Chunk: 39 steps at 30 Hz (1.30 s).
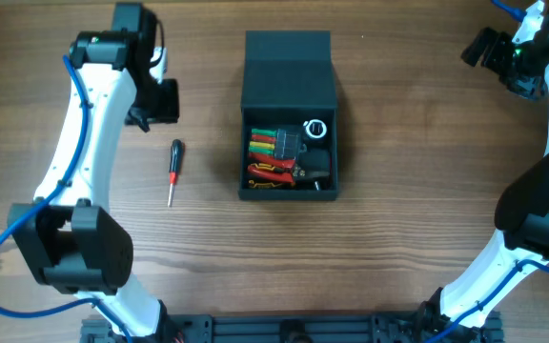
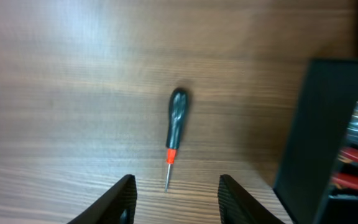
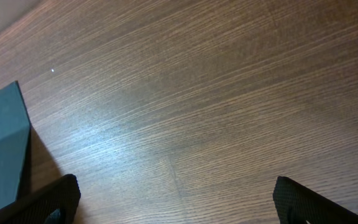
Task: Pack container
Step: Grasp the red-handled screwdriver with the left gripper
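Observation:
The dark teal-grey container (image 1: 289, 86) stands at the table's centre with its hinged lid open toward the back. Inside lie red, green and yellow handled tools (image 1: 273, 157) and a small white ring-shaped item (image 1: 316, 129). A small screwdriver (image 1: 173, 170) with a black handle and red collar lies on the table left of the box; it also shows in the left wrist view (image 2: 175, 127). My left gripper (image 2: 176, 193) is open and empty, above the table just behind the screwdriver. My right gripper (image 3: 176, 199) is open and empty at the far right back, with the container's corner (image 3: 2, 149) at its left.
The box wall (image 2: 319, 143) fills the right side of the left wrist view. Both arm bases stand at the table's front edge (image 1: 284, 329). Bare wood surrounds the box on all sides.

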Available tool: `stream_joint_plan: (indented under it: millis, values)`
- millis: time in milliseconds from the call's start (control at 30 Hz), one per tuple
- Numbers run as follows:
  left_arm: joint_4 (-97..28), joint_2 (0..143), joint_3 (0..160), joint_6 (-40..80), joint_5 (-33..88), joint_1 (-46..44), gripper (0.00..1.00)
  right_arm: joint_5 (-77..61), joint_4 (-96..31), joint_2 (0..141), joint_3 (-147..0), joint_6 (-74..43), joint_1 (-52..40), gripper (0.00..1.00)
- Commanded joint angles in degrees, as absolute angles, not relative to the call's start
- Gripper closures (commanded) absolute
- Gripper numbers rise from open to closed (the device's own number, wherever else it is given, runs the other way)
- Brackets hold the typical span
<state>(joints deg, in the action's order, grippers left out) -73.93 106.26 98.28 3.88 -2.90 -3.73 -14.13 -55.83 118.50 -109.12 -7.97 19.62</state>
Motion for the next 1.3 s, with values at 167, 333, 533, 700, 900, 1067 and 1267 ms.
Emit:
stream_joint_plan:
  millis: [167,333,533,700,900,1067,1267]
  values:
    - [-62.7,109.6,82.5,7.6,-0.2,-3.2,0.42,-14.4,-55.7,118.1,-109.8,-9.1,19.5,0.0]
    - [-54.2,109.6,74.4,6.0,0.5,-3.0,0.38,-14.4,-55.7,118.1,-109.8,-9.1,19.5,0.0]
    - [-43.6,109.6,69.2,0.2,3.8,-3.1,0.39,-14.4,-55.7,118.1,-109.8,-9.1,19.5,0.0]
    - [-37.6,109.9,68.8,-1.1,3.8,-3.1,0.46,-14.5,-55.7,118.1,-109.8,-9.1,19.5,0.0]
    - [-40.2,113.1,68.8,-1.1,3.6,-3.1,0.51,-14.4,-55.7,118.1,-109.8,-9.1,19.5,0.0]
    - [-40.8,114.1,68.8,-4.9,3.6,-3.1,0.51,-14.4,-55.7,118.1,-109.8,-9.1,19.5,0.0]
    - [-43.0,114.1,68.8,-14.5,2.3,-3.1,0.52,-14.4,-55.7,118.1,-109.8,-9.1,19.5,0.0]
